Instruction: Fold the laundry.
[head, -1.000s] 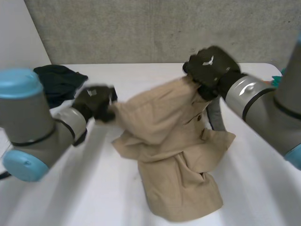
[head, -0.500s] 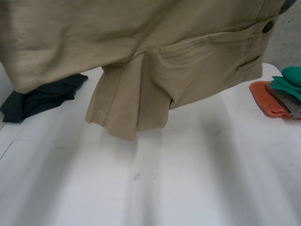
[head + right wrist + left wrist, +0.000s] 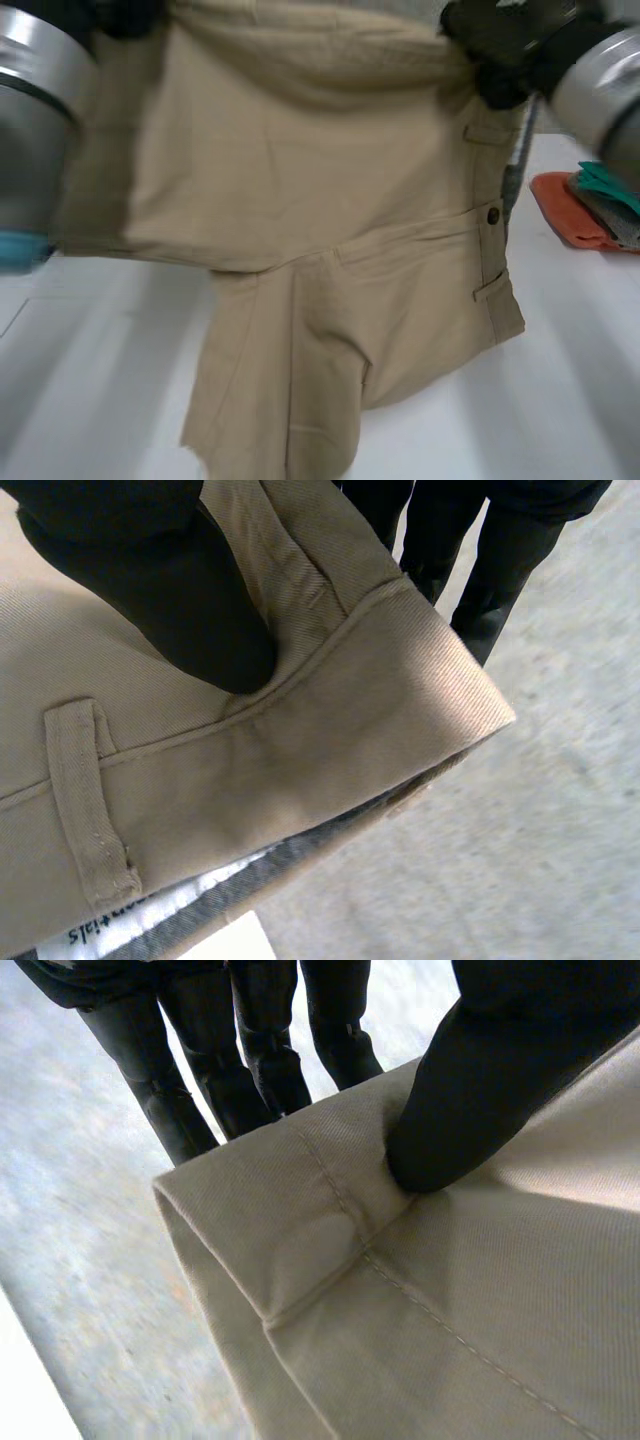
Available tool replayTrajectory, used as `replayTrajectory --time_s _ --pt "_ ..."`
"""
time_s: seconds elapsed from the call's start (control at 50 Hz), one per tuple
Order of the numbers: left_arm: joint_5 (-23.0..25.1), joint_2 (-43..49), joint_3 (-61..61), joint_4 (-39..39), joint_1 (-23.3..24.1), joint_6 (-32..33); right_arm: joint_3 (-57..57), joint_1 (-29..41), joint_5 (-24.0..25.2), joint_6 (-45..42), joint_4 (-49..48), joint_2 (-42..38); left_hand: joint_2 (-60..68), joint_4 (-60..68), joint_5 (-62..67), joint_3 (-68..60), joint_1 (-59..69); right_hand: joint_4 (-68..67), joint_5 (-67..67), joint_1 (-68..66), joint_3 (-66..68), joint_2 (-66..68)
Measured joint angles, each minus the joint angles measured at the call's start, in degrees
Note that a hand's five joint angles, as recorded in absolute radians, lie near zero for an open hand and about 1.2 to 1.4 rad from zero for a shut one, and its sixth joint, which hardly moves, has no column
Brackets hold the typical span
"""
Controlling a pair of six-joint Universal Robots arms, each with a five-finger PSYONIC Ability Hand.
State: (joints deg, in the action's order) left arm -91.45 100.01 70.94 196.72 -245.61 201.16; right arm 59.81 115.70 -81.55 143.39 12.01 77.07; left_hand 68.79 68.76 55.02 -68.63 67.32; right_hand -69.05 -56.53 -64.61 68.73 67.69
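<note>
Hanging from both hands above the white table [image 3: 90, 380], the tan shorts [image 3: 300, 200] are spread wide in the head view, waistband uppermost and legs trailing down toward the table. The left hand [image 3: 128, 14] holds one upper corner and the right hand [image 3: 497, 42] the other. A dark button [image 3: 492, 215] shows on the side of the shorts below the right hand. Near the table's right edge, apart from the shorts, lie an orange cloth [image 3: 562, 212] and a teal cloth [image 3: 608, 182] partly on top of it.

Left wrist view: the left hand grasps a folded, stitched corner of the shorts, the thumb [image 3: 480, 1100] pressing on the near face and the fingers [image 3: 250, 1050] running behind the cloth, so that the corner is pinched between them.

Right wrist view: the right hand pinches the waistband [image 3: 330, 720] in the same way, with its thumb bearing on the outer face and its fingers behind. A belt loop [image 3: 85, 790] lies just beside the thumb, and a white label [image 3: 150, 915] shows inside the band.
</note>
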Motion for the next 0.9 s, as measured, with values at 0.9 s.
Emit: replayTrajectory --time_s 0.9 --pt "-2.28 0.06 30.89 -5.65 12.44 1.26 25.04 -11.28 11.78 -7.38 -3.11 -7.9 -44.88 -44.74 -40.72 44.76 -43.81 52.22 49.04 49.22 -51.62 -50.65"
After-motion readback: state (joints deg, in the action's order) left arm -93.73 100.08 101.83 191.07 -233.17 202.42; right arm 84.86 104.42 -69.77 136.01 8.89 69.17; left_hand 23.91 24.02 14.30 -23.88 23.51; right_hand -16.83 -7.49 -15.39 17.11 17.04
